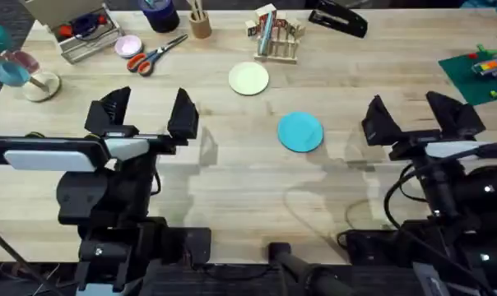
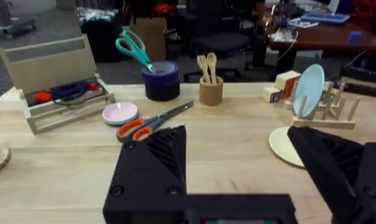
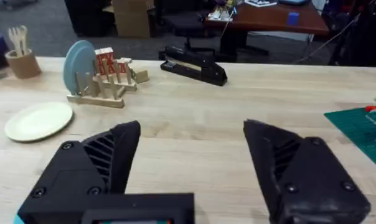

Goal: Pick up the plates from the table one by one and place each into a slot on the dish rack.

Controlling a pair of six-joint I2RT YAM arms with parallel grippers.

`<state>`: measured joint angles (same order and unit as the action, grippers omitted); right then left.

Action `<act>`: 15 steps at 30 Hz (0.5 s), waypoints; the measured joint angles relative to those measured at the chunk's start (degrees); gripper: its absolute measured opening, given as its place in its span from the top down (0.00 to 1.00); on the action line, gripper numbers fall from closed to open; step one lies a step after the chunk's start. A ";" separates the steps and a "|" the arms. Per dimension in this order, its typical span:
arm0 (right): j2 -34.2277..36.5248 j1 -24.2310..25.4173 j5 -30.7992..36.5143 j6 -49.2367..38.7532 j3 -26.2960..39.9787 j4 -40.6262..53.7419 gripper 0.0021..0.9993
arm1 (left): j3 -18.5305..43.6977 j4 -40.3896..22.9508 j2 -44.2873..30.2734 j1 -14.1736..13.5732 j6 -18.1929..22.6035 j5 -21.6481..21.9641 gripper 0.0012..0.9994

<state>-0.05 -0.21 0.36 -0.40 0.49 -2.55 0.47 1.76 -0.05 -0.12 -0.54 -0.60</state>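
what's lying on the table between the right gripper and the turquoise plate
Nothing: in the overhead view, bare table separates the right gripper from the turquoise plate.

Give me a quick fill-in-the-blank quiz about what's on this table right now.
The cream plate lies flat on the ____.
The plate standing in the dish rack is pale ____.
The left gripper and the right gripper are both ____ and empty.
Missing words: table; blue; open.
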 joint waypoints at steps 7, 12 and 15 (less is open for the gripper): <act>0.25 0.00 0.00 0.00 4.84 0.50 0.00 | 5.20 -4.22 -0.02 0.00 0.02 0.14 0.01; 4.49 0.00 0.00 0.01 13.54 3.00 0.00 | 16.18 -13.39 -2.79 0.00 0.01 1.52 0.01; 9.51 0.00 0.00 0.00 19.90 8.67 0.00 | 23.12 -19.62 -7.52 0.00 0.02 2.28 0.01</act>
<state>9.45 -0.21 0.36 -0.40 20.39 6.13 23.59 -17.87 -7.57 -0.12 -0.51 1.68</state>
